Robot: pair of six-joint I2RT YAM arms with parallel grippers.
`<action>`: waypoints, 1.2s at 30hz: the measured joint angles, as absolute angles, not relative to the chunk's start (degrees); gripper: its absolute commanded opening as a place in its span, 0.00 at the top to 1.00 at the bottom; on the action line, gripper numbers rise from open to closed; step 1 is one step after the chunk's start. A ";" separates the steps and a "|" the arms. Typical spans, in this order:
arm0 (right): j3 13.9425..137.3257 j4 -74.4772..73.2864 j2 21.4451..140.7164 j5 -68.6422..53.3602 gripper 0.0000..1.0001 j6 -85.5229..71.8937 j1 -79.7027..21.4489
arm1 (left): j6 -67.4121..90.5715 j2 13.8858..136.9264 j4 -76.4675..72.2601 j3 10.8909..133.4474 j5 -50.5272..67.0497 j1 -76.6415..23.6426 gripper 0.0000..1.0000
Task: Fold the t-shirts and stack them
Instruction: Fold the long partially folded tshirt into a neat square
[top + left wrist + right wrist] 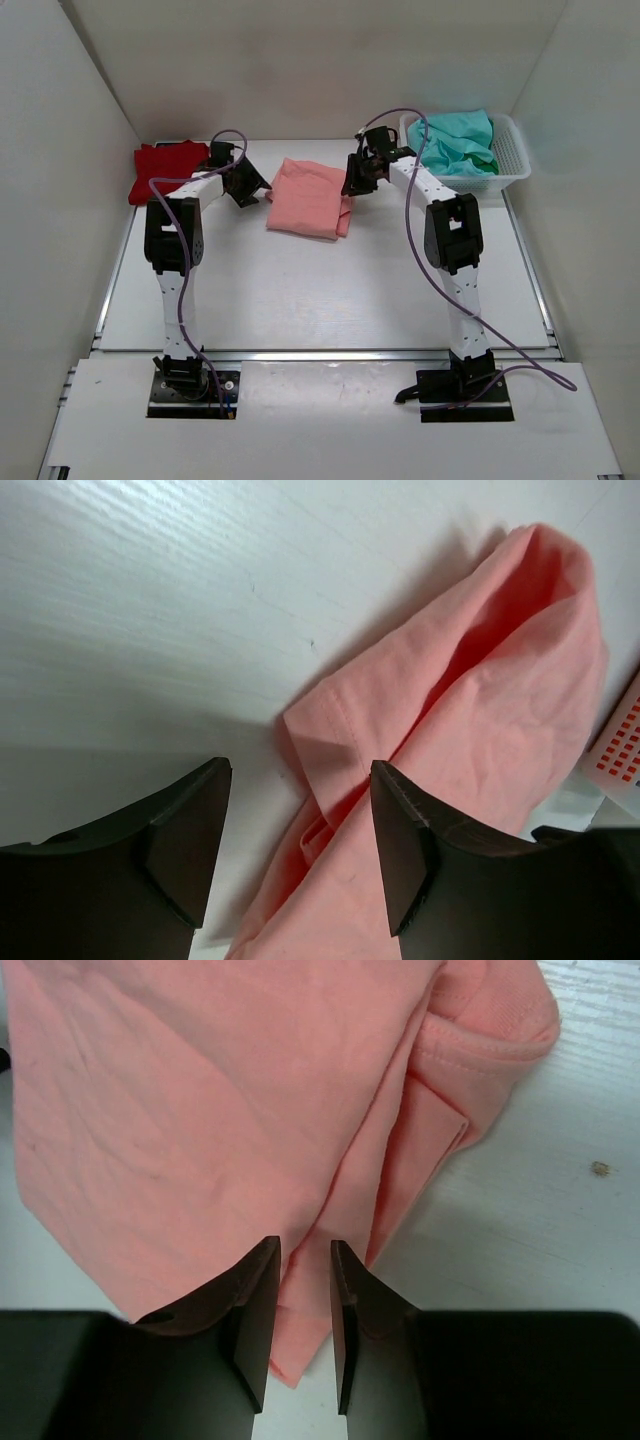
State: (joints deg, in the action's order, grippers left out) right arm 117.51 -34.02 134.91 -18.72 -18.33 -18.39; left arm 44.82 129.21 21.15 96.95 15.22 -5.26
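Note:
The salmon-pink t-shirt (308, 198) lies folded at the table's middle back. My left gripper (250, 192) is open at its left edge; in the left wrist view (300, 765) the jaws stand wide over a folded corner of the salmon shirt (480, 700). My right gripper (357, 180) is at the shirt's right edge. In the right wrist view (303, 1243) its jaws stand a narrow gap apart over a corner of the shirt (200, 1110), which lies flat. The deep red t-shirt (165, 168) lies at the back left. The teal-green t-shirt (455, 140) is bunched in the basket.
The white lattice basket (515, 170) stands at the back right, close behind my right arm; its corner shows in the left wrist view (620, 750). White walls close in the table on the left, back and right. Bare table surface (320, 290) lies in front of the salmon shirt.

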 measured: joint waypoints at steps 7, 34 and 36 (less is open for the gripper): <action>115.39 -34.41 134.89 -17.15 0.73 -18.28 -18.68 | 44.82 129.21 20.03 99.04 14.09 -4.89 0.33; 113.58 -36.14 134.91 -20.34 0.97 -18.90 -18.65 | 41.36 133.14 21.28 102.72 15.35 -9.69 0.67; 113.56 -36.10 134.91 -21.41 1.00 -19.27 -18.68 | 41.15 133.14 21.37 101.95 15.27 -9.80 0.81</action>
State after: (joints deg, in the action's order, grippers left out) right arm 113.56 -36.10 134.91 -21.41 -19.27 -18.68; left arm 41.15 133.14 21.37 101.95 15.27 -9.80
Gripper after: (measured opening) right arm 0.023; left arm 0.281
